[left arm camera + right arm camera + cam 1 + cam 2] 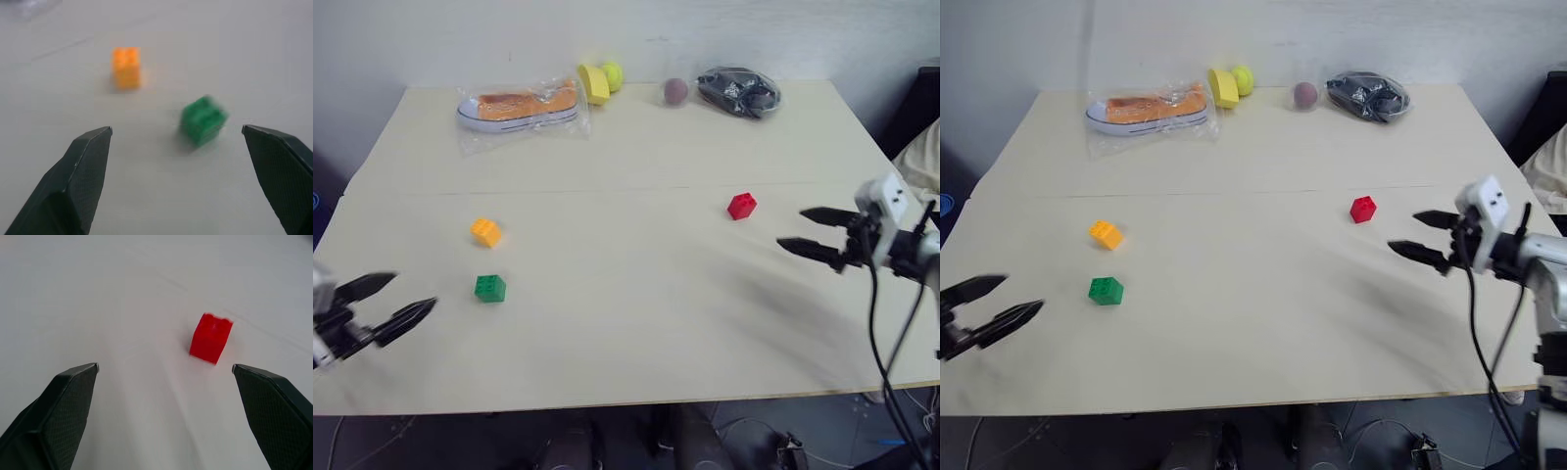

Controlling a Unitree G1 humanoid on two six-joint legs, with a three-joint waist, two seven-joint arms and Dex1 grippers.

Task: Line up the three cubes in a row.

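The pale wooden table (636,333) bears all three cubes, none yet aligned. The small red studded plastic cube (741,206) is taken as the landmark: the small orange-yellow studded plastic cube (485,232) lies well apart from it on the robot's left, and the small green studded plastic cube (490,288) sits near the orange-yellow one, a little nearer the robot. Well beyond the red cube, along the far edge, a bagged orange shoe (521,106), a yellow cup-shaped object (592,84), two balls and a dark bagged bundle (738,91) are seen; these are to be left alone.

The right gripper (803,231) is held just beside the red cube on the robot's right, its two black fingers spread wide and nothing between them. The left gripper (399,299) is held far from the red cube, near the green one, its fingers likewise apart and empty.

The step in hand is judged to be the approach to a first grasp. It is best done if each cube is centred between the fingers before closing; in the right wrist view the red cube (211,338) sits off toward one finger, so a sideways correction is advised. The fingers are best squared to the cube's flat faces, since the green cube (202,120) appears turned at an angle. A nudge of the neighbouring orange-yellow cube is to be avoided.
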